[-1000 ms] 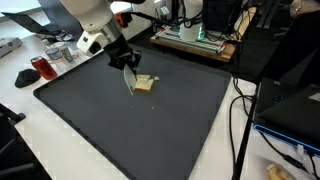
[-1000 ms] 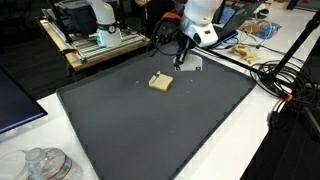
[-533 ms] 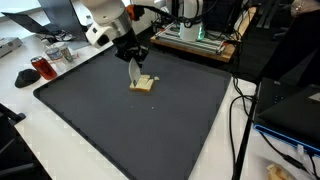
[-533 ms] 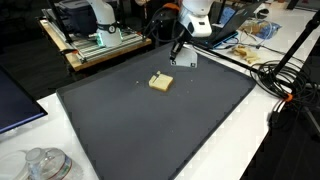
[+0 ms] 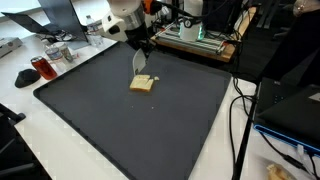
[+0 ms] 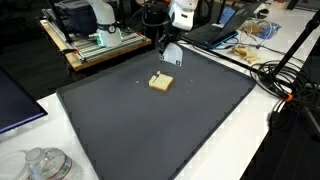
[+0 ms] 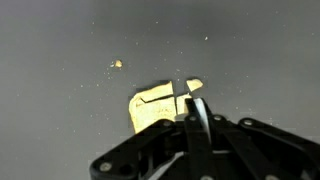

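Pale blade, thin and flat, hangs point-down from the jaws, which are closed on its upper end; whether it is a knife or a small spatula I cannot tell. In the wrist view it shows only as a narrow edge between the closed jaws.

Directly below the jaws, at the blade's lower tip, lies a bread piece, a small tan square lying flat. In only one exterior view the tip appears at its edge, though touching or just above I cannot tell. A crumb lies a little apart from it, off to one side of the jaws.

The blade looks light, stiff and smooth, so it could pivot or slip if pressed sideways. It is best held across its flat faces, high up, as it is now. The bread looks light, soft and crumbly, and would likely slide rather than resist a push.

Under both spreads a dark mat on the white tabletop. Farther from the jaws, off the mat, stand a red-brown container and a wooden board carrying electronics.
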### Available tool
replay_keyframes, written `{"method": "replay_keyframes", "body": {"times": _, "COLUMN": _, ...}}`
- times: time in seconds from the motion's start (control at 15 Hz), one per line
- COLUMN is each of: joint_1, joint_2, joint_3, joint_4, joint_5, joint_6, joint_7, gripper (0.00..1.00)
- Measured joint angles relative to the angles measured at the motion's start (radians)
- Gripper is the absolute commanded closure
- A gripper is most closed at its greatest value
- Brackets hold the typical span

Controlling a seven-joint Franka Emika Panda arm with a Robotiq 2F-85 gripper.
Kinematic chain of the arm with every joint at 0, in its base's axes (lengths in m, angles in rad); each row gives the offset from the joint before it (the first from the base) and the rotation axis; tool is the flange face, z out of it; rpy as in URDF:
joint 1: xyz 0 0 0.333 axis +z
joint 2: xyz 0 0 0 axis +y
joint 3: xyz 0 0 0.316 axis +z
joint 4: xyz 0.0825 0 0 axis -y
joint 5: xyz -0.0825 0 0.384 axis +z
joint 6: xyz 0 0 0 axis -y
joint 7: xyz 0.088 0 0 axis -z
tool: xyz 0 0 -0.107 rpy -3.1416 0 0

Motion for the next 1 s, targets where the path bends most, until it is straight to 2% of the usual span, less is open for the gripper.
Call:
{"method": "replay_keyframes", "body": {"times": 0.2, "joint_1": 0.000, "joint_2": -0.009, "joint_3": -0.010, "joint_4": -0.038, "joint_5": 0.004, "joint_6": 0.024, "joint_7": 0.117, "gripper": 0.96}}
{"method": "replay_keyframes", "body": {"times": 0.67, "joint_1": 0.001, "joint_2": -0.005, "joint_3": -0.011, "joint_4": -0.040, "joint_5": 0.004, "joint_6": 0.027, "joint_7": 0.123, "gripper": 0.99}}
{"method": "replay_keyframes", "body": {"times": 1.0, "joint_1": 0.013, "joint_2": 0.020, "joint_3": -0.010, "joint_4": -0.033, "joint_5": 0.054, "joint_6": 0.010, "joint_7": 0.270, "gripper": 0.99}}
